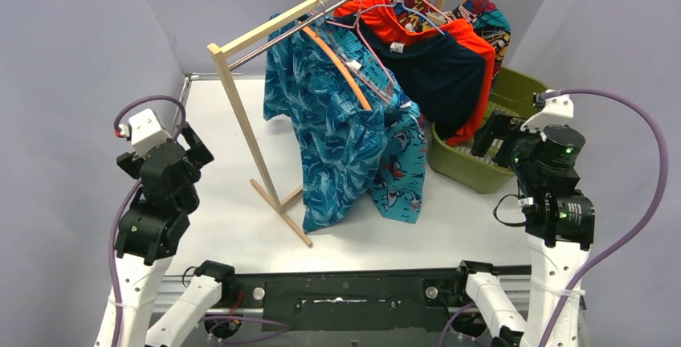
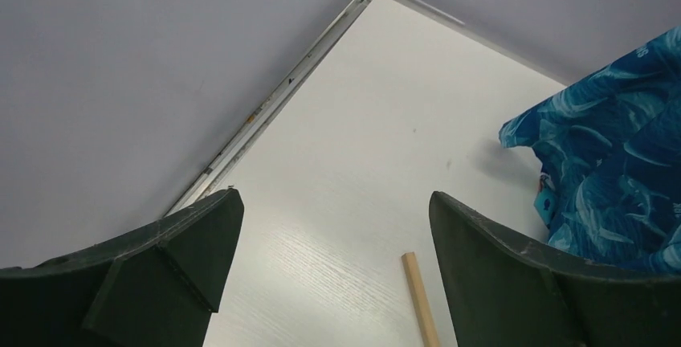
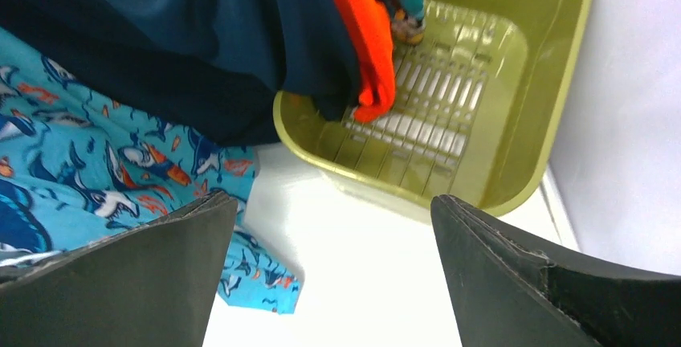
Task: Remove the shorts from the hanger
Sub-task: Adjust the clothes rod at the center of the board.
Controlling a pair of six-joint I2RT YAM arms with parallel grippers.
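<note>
Top view: both arms rise from the near table edge with elbows bent, one on each side. The left gripper (image 1: pixel 191 144) hovers left of one wooden rack (image 1: pixel 241 98). The right gripper (image 1: pixel 488 134) points at one green basket (image 1: pixel 518 90). Five pairs hang from the rail on hangers: teal leaf-print shorts (image 1: pixel 321 122), turquoise cartoon-print shorts (image 1: pixel 401 162), navy shorts (image 1: pixel 442 74), orange-red shorts (image 1: pixel 475 58) and multicolour shorts (image 1: pixel 486 22).

Left wrist view: two dark fingers spread wide, grasping nothing, over the white table (image 2: pixel 361 122) — the leaf-print pair is at the right edge.

Right wrist view: fingers likewise spread and empty. Navy and orange-red hems dip into the basket — the cartoon-print pair hangs to the left.
</note>
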